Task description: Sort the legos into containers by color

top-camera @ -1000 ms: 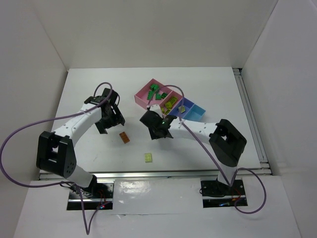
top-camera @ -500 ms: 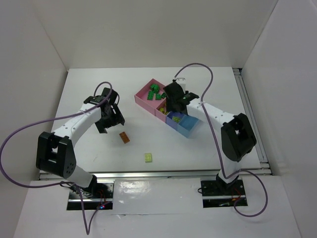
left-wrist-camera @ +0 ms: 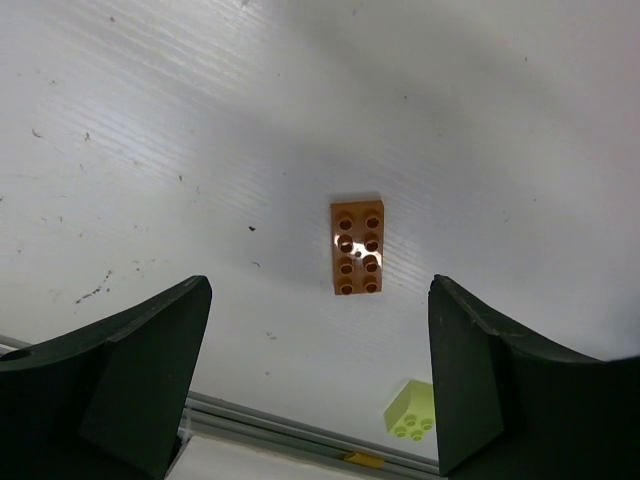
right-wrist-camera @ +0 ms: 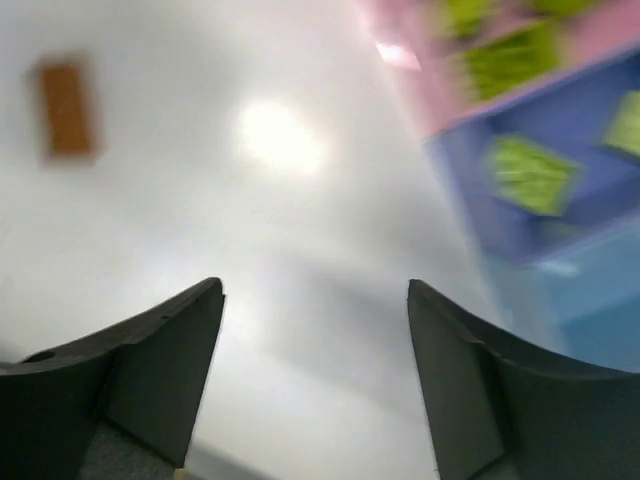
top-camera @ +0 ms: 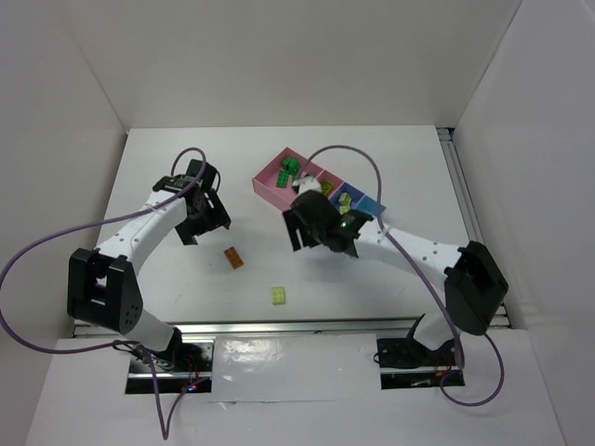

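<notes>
An orange-brown lego (top-camera: pixel 234 257) lies flat on the white table, and a lime one (top-camera: pixel 279 295) lies nearer the front edge. My left gripper (top-camera: pixel 206 226) hovers open and empty just up-left of the orange lego (left-wrist-camera: pixel 357 246); the lime lego (left-wrist-camera: pixel 413 412) shows by its right finger. The containers run diagonally: a pink bin (top-camera: pixel 272 182) with dark green legos (top-camera: pixel 291 169), a second pink bin (top-camera: pixel 321 189) with lime ones, a periwinkle bin (top-camera: pixel 349 198), and a light blue bin (top-camera: pixel 372 206). My right gripper (top-camera: pixel 302 234) hangs open and empty over bare table just in front of them.
The right wrist view is blurred; it shows the orange lego (right-wrist-camera: pixel 65 108) at upper left and the periwinkle bin (right-wrist-camera: pixel 560 215) holding lime legos (right-wrist-camera: pixel 530 172) at upper right. White walls enclose the table. A metal rail (top-camera: pixel 474 223) runs along its right edge.
My right arm swung up over the bins, then back in front of them, and its jaws went from nearly shut to open. The left gripper shifted slightly farther back.
</notes>
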